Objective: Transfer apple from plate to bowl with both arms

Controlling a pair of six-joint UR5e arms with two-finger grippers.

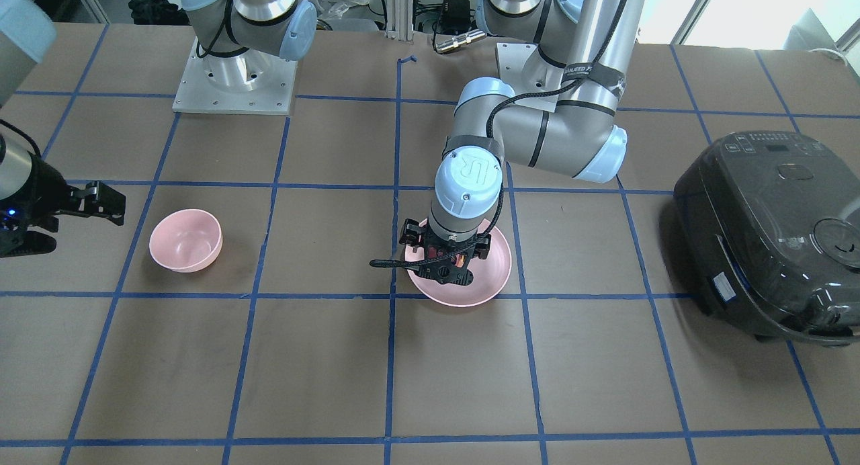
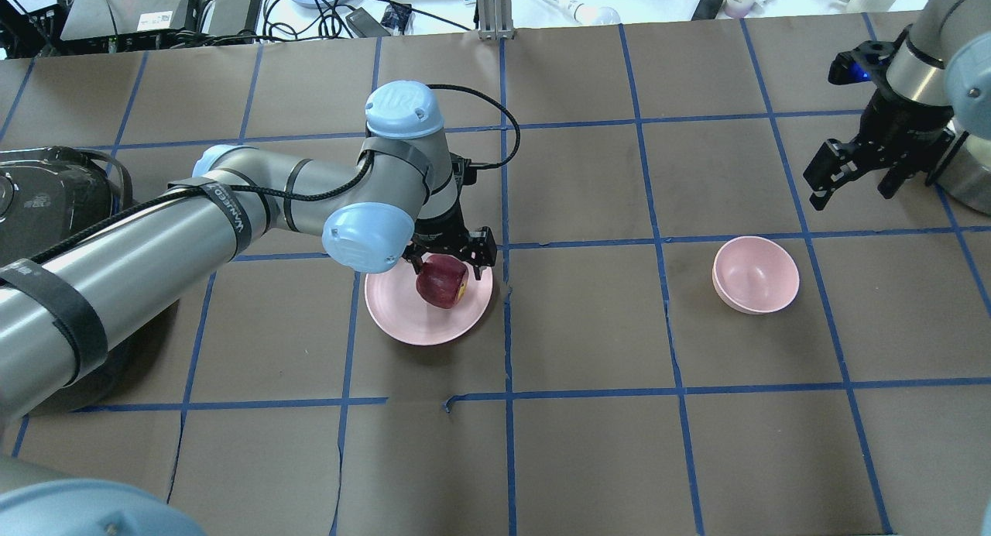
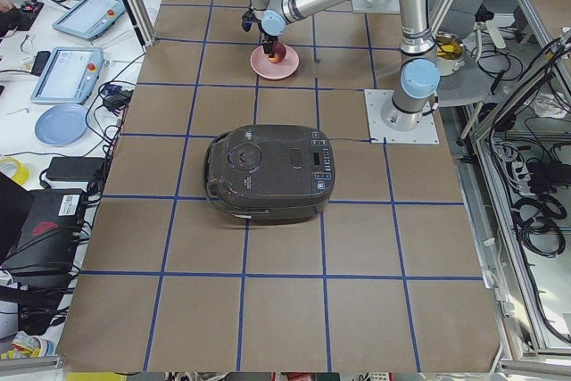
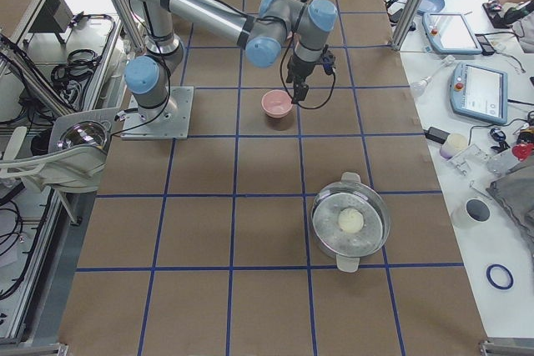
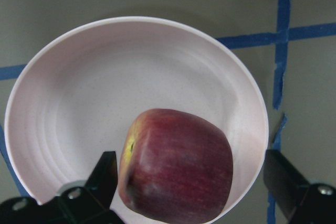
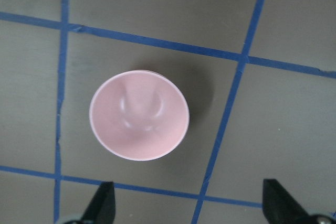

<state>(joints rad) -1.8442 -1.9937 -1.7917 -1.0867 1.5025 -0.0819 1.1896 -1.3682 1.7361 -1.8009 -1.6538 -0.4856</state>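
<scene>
On the left of the desk (image 2: 588,458), barely started: straddling apple (image 2: 442,282) on plate (image 2: 402,319) with left jaws released; moving towards empty bowl (image 2: 756,274), right jaws released too. Lift, handover, drop pending.

You have a matt, speckled plate (image 5: 94,87), a smooth, faintly shiny apple (image 5: 181,174) on it, and a matt paper-covered table (image 2: 588,458).

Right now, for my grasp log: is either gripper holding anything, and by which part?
Nothing is held. The left gripper stands open astride the apple on the plate; the right gripper is open, empty.
</scene>
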